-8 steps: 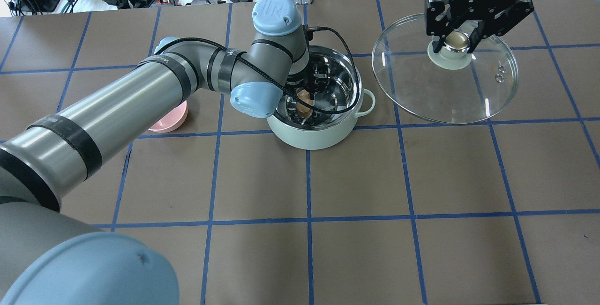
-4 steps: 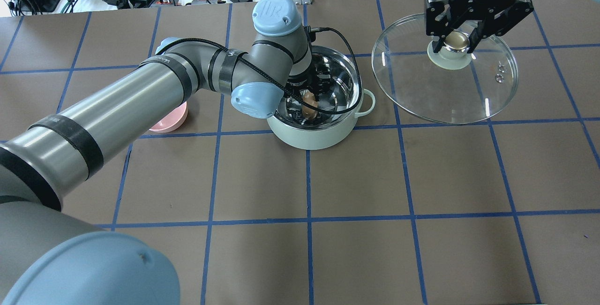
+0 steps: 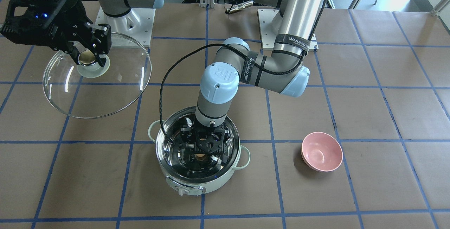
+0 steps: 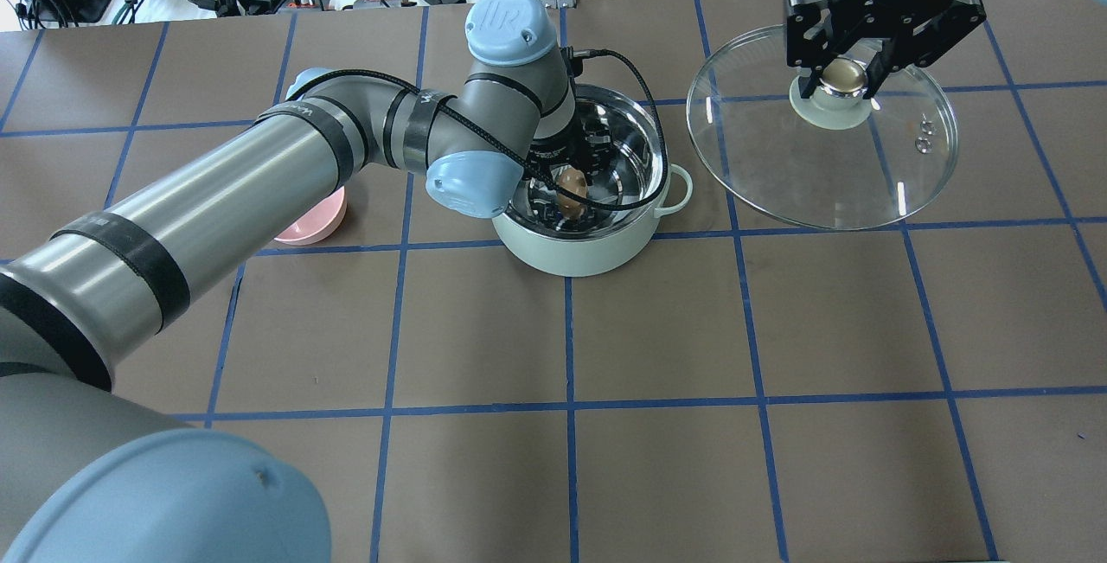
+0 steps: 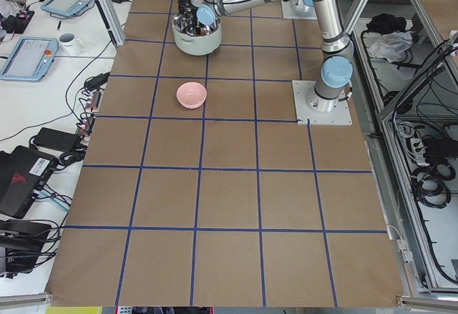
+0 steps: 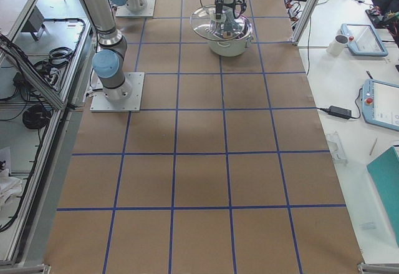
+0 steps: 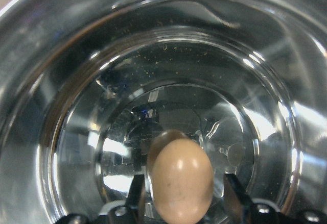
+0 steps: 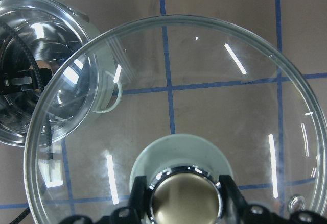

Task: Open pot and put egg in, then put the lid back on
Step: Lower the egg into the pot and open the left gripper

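Note:
The pale mint-green pot [image 4: 571,256] stands open at the table's middle back. My left gripper [image 4: 578,167] reaches down into its steel interior. The tan egg [image 7: 183,183] lies low in the pot between the fingers [image 7: 231,193]. A thin gap shows on each side of the egg, so the jaws stand open. The egg also shows in the overhead view [image 4: 571,184] and the front view [image 3: 200,157]. My right gripper [image 4: 843,83] is shut on the golden knob [image 8: 185,198] of the glass lid [image 4: 822,165]. It holds the lid tilted above the table, to the pot's right.
A pink bowl [image 3: 321,151] sits on the table on the pot's left side, partly under my left arm in the overhead view [image 4: 316,221]. A black cable [image 3: 165,91] loops from the left wrist over the pot's rim.
The egg has shifted slightly to the right inside the pot. The left arm has barely moved. The right gripper and the lid have stayed put.

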